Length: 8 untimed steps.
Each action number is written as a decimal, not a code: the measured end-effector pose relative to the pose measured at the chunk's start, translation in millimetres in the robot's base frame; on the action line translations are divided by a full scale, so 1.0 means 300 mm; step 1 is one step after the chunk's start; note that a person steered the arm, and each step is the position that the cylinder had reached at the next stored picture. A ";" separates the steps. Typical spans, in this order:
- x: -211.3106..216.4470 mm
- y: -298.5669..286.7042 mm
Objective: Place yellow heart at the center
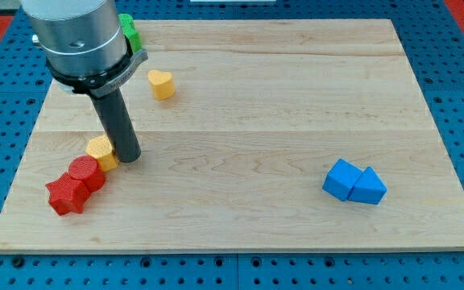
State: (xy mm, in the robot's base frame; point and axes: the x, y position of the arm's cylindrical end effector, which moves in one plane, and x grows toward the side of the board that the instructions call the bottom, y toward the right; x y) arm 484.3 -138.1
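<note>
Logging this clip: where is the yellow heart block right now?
The yellow heart block sits on the wooden board toward the view's upper left, apart from the other blocks, up and right of my tip.

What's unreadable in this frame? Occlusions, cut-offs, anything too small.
- Green block, camera view: mostly hidden behind the arm's housing at the view's top left; shape unclear.
- Yellow block beside my tip: its right side is covered by the rod, so whether they touch is unclear.
- Two blue blocks: pressed together, shared faces hidden.
- Arm housing: cut off by the view's top edge.
- Yellow heart: fully visible.
</note>
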 end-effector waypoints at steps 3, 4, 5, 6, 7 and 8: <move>-0.212 0.321; -0.168 0.092; -0.218 -0.080; -0.410 -0.060; -0.526 0.054; -0.458 0.182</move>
State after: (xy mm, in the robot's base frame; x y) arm 347.0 -83.4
